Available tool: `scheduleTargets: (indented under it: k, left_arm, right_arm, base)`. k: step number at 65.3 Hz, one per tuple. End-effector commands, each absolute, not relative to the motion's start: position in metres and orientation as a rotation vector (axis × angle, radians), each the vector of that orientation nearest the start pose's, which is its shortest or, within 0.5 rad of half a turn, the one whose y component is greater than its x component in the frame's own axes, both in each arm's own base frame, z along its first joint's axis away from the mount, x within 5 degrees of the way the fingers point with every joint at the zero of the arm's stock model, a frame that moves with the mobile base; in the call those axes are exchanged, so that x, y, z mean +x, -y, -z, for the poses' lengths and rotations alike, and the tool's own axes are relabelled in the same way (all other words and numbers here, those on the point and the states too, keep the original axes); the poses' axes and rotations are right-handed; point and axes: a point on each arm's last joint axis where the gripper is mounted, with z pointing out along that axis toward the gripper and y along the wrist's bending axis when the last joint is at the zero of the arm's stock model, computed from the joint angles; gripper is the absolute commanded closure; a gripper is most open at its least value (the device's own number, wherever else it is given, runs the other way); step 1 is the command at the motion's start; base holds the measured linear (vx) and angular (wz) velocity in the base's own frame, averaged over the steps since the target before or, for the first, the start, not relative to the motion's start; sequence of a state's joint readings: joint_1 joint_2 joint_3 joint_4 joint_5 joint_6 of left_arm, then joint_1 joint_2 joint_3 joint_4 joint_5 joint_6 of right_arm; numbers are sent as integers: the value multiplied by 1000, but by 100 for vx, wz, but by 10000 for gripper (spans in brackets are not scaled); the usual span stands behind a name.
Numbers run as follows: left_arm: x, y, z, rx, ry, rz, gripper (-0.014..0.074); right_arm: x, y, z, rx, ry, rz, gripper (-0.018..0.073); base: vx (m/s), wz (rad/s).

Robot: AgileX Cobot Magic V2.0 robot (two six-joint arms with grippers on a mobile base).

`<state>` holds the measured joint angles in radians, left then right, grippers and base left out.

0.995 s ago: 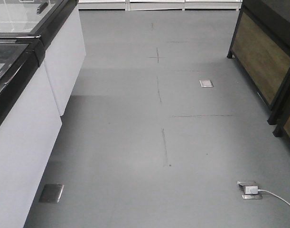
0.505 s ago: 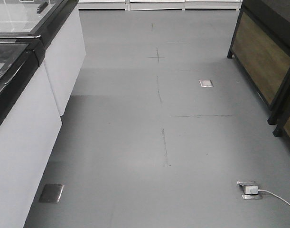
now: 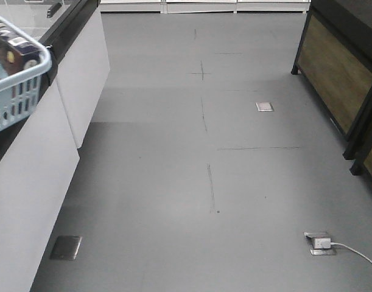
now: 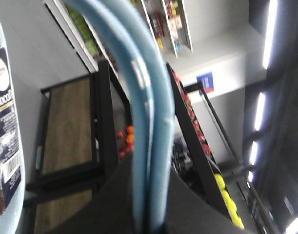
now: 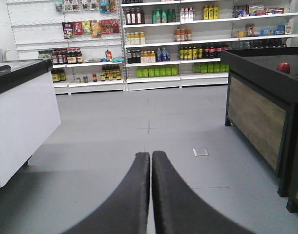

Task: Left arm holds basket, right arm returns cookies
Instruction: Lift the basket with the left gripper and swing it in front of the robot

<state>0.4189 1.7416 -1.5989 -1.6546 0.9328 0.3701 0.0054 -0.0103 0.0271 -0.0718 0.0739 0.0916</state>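
The light blue basket (image 3: 18, 91) hangs at the upper left of the front view, beside the freezer cabinet. The dark cookies box (image 3: 9, 52) stands inside it. In the left wrist view the basket's blue loop handle (image 4: 149, 97) runs up between the black fingers, and my left gripper (image 4: 149, 168) is shut on it. The cookies box (image 4: 5, 146), with its white lettering and barcode, shows at the left edge of that view. My right gripper (image 5: 150, 155) is shut with nothing in it, pointing down the aisle above the grey floor. Neither arm shows in the front view.
A white freezer cabinet with a black top (image 3: 27, 182) lines the left side. A dark stand with wood panels (image 3: 338, 67) stands at the right. A floor socket with a white cable (image 3: 319, 243) lies at the lower right. Stocked shelves (image 5: 163, 53) close the far end.
The basket with the cookies box has come into the front view at the upper left; half a second ago it was out of view. The floor and the furniture look the same.
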Motion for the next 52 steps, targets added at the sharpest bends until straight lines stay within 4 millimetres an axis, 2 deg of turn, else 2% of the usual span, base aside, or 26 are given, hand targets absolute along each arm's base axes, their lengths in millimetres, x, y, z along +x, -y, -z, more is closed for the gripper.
scheduleTargets:
  k: [1, 12, 24, 37, 52]
  left_arm:
    - [385, -45, -436, -480, -1529, 1557, 604]
    - [392, 18, -417, -256, -1716, 1614, 604]
    - [389, 83, -386, -157, -1835, 1726, 604]
    - [368, 136, -347, -53, -1920, 1855, 604]
    - [333, 181, -304, 67, -2032, 1962, 604]
  right_arm:
    - [56, 0, -204, 7, -1492, -10, 567]
    - [56, 0, -204, 7, -1492, -10, 567]
    - [56, 0, -204, 7, -1492, -10, 567]
    - [56, 0, -204, 7, -1492, -10, 567]
    - [56, 0, -204, 7, -1492, -10, 567]
  base:
    - [0, 0]
    - [0, 0]
    - [0, 0]
    - [0, 0]
    - [0, 0]
